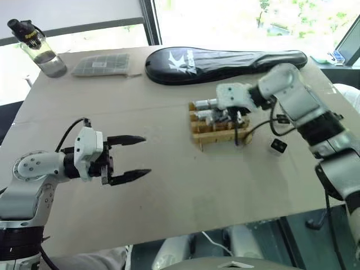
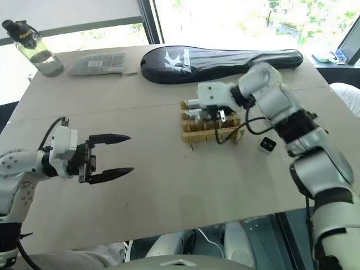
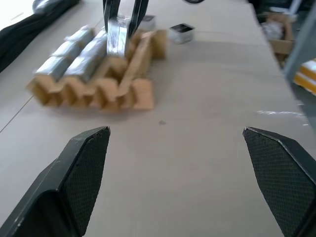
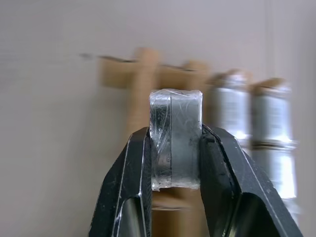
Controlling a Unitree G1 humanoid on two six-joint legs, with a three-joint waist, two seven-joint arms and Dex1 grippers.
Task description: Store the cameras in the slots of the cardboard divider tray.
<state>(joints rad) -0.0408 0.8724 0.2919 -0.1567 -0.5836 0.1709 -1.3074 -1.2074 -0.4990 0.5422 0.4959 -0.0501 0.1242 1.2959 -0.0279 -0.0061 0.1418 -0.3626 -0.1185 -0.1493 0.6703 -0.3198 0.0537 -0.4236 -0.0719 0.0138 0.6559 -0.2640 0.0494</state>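
Note:
The cardboard divider tray [image 1: 217, 135] sits right of the table's middle, with several silver-grey cameras [image 1: 205, 106] in its far slots. My right gripper [image 1: 238, 119] hangs just over the tray's right part, shut on another camera [image 4: 175, 113], a clear-wrapped silver block pinched between the two fingers. In the left wrist view the same held camera [image 3: 118, 37] hovers above the tray [image 3: 98, 86]. One more camera [image 1: 278, 145] with a black face lies loose on the table to the tray's right. My left gripper [image 1: 146, 155] is open and holds nothing, well left of the tray and pointing toward it.
A black racket cover [image 1: 225, 62] lies across the far side. A flat grey gridded pack [image 1: 101, 64] and a clear bottle [image 1: 39, 48] stand at the far left. The table's front edge [image 1: 225, 225] runs close below my arms.

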